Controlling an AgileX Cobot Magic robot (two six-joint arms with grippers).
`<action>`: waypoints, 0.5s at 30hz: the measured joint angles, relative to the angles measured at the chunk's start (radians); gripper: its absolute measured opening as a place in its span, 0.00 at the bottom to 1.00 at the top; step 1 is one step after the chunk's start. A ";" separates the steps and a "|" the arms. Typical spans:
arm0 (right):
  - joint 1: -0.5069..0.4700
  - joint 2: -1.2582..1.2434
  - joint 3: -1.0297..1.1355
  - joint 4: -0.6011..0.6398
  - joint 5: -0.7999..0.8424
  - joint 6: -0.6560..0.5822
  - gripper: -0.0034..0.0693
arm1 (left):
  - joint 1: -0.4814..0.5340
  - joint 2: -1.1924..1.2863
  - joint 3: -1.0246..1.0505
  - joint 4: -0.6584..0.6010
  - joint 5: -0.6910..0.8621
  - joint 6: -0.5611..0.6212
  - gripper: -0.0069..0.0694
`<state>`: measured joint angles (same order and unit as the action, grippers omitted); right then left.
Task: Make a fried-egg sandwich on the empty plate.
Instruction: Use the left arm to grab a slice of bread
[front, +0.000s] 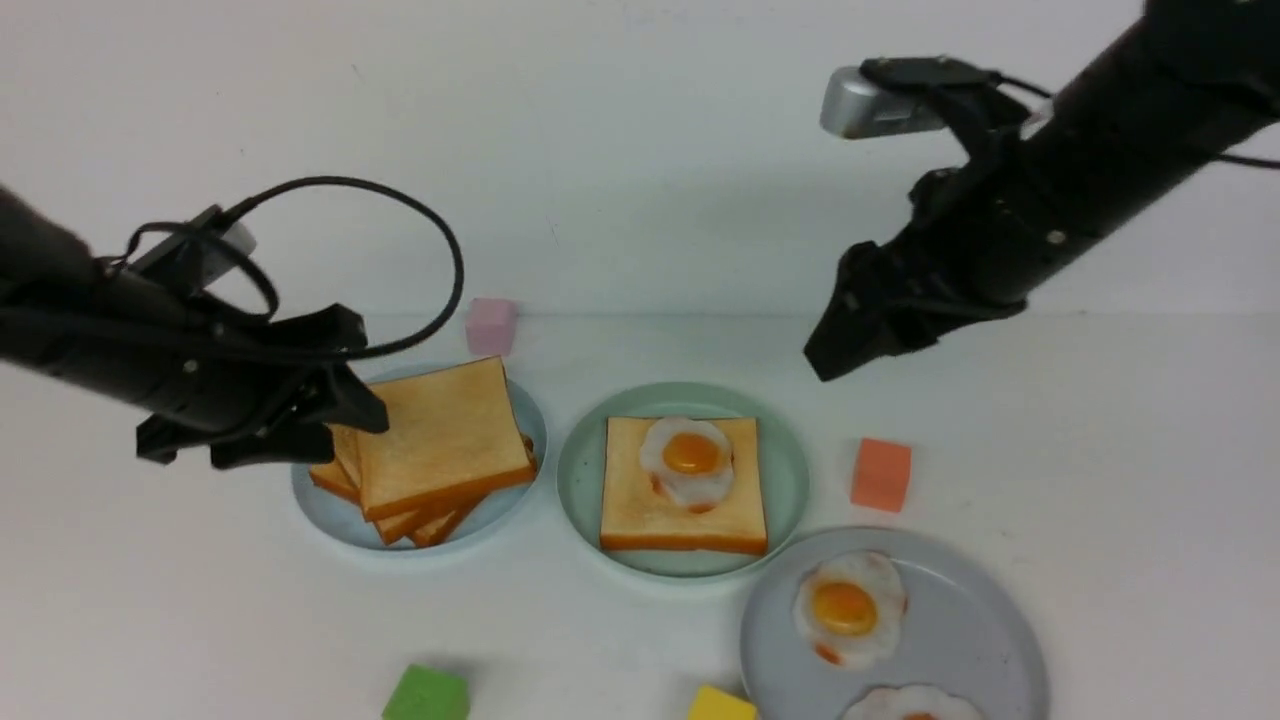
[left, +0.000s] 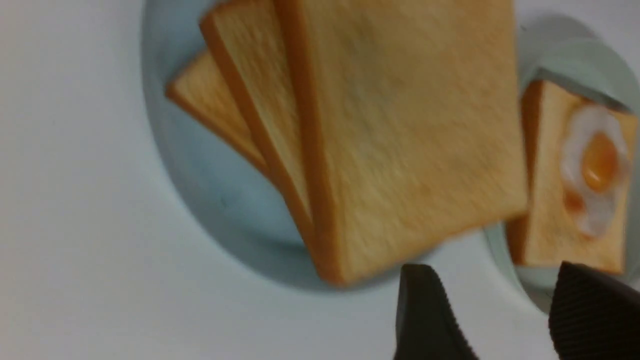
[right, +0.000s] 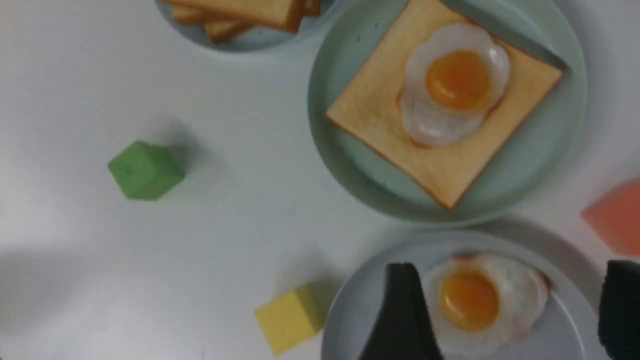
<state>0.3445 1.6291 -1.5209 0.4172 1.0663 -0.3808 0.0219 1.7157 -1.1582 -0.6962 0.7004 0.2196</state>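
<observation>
Front view centre: egg (front: 690, 455) on toast (front: 680, 515) sits on the green plate (front: 580, 470) lacking a top slice, so the left pincer (front: 335, 435) gapes empty, seemingly to reach the toast pile (front: 440, 430); right pincer (front: 830, 360), likewise wide and empty, hangs clear.

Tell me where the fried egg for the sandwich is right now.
In the front view, the fried egg lies on one toast slice on the mint-green plate at mid-table, between the toast pile and the orange block.

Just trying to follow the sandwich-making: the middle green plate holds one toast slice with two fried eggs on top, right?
Not quite. The toast slice on the green plate carries one fried egg, not two, as the front view shows. The other eggs lie on the grey plate.
</observation>
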 joint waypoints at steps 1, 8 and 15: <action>0.009 -0.033 0.027 -0.005 -0.007 0.005 0.74 | 0.000 0.020 -0.015 0.017 -0.002 -0.002 0.57; 0.042 -0.157 0.125 0.046 -0.027 0.001 0.70 | 0.000 0.137 -0.080 0.069 -0.060 -0.001 0.57; 0.044 -0.168 0.129 0.070 -0.025 -0.012 0.66 | 0.000 0.200 -0.085 0.061 -0.115 0.010 0.57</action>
<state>0.3881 1.4612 -1.3915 0.4876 1.0409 -0.3927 0.0219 1.9157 -1.2432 -0.6350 0.5859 0.2300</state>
